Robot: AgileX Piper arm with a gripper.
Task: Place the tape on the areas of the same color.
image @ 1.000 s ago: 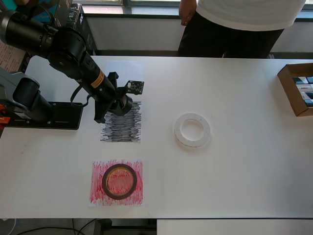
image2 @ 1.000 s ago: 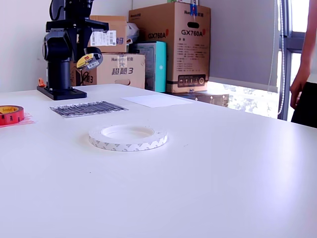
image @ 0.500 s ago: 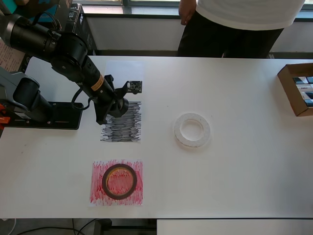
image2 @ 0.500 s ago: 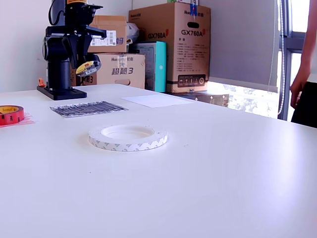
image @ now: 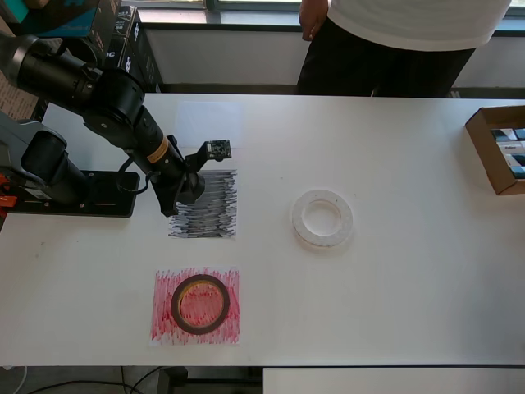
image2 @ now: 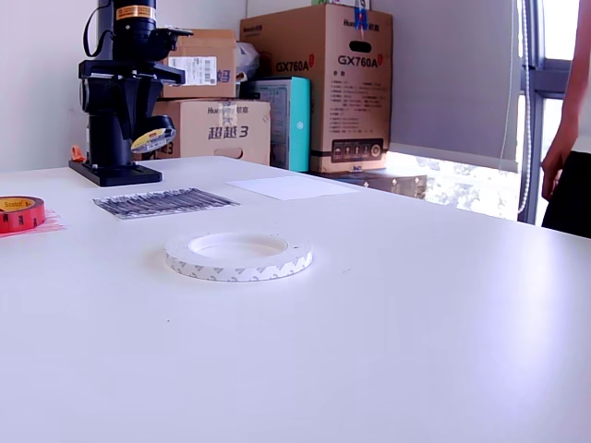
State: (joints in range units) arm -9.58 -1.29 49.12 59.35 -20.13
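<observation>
My gripper (image: 189, 185) is shut on the small black roll (image2: 151, 140), which shows a yellow inner label in the exterior view. It holds the roll in the air above the upper left corner of the scribbled black sheet (image: 209, 209), which also shows in the exterior view (image2: 164, 201). The red roll (image: 199, 304) lies on the scribbled red sheet (image: 164, 324). The wide white ring (image: 322, 217) lies on the bare table, right of the black sheet. The plain white sheet (image: 212, 123) lies beyond the black one with nothing on it.
The arm's base (image: 78, 193) stands at the overhead view's left. An open cardboard box (image: 499, 148) sits at the table's right edge. A person (image: 394, 41) stands at the far side. Stacked cartons (image2: 319, 88) stand behind the table.
The gripper with the black roll has come down and shifted slightly toward the overhead view's left, closer over the black sheet's corner. The other rolls have not moved.
</observation>
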